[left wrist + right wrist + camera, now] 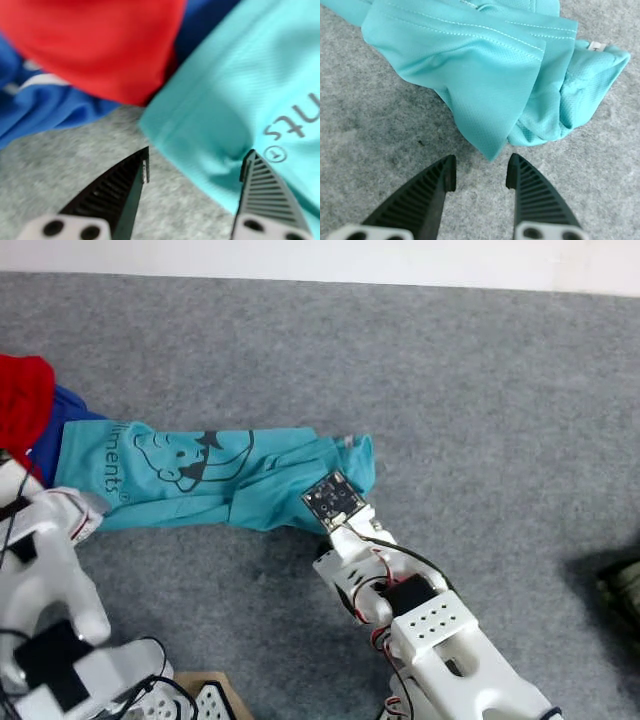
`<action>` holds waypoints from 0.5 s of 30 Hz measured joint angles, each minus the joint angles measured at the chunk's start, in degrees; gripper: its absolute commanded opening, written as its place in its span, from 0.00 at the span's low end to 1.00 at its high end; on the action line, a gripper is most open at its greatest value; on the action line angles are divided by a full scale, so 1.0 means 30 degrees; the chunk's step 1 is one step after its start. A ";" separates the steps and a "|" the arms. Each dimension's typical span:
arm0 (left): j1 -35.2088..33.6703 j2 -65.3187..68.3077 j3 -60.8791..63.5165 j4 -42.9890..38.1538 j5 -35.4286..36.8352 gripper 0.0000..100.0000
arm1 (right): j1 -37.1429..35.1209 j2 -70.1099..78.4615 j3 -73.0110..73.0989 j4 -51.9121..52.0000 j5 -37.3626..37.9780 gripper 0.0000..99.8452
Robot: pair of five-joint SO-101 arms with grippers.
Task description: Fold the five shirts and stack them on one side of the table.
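Teal shirt lay on the desk as a long rumpled strip, print side up, running from the left side toward the middle. It was bunched, not a clean fold. Its left end touched a blue shirt, and a red shirt sat on top of the blue one at the desk's left edge.

Progress, as I'd judge it: early. Three shirts could be seen and none looked folded flat. The red/blue pile read as a heap, not a stack, so nearly all the folding and the stacking was left.

Left gripper was open at the teal shirt's left end, with one finger over the hem and the other over bare desk. It held nothing. Right gripper was also open and empty, its jaws just short of the pointed fabric corner at the shirt's right end.

Around: a dark object at the right edge, too cut off to identify and well apart from the shirts. The main obstruction looked to be the red/blue heap pressed against the teal hem — a left-side grab could catch blue fabric too.
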 measured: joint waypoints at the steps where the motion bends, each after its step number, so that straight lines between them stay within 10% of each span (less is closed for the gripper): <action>1: 0.0205 0.0557 -0.0410 0.0000 0.0000 0.30 | 0.0000 0.0000 0.0000 0.0000 0.0000 0.18; 15: 0.1114 0.6740 -0.5656 -0.0059 0.0440 0.30 | 0.0000 0.0000 0.0000 0.0000 0.0000 0.18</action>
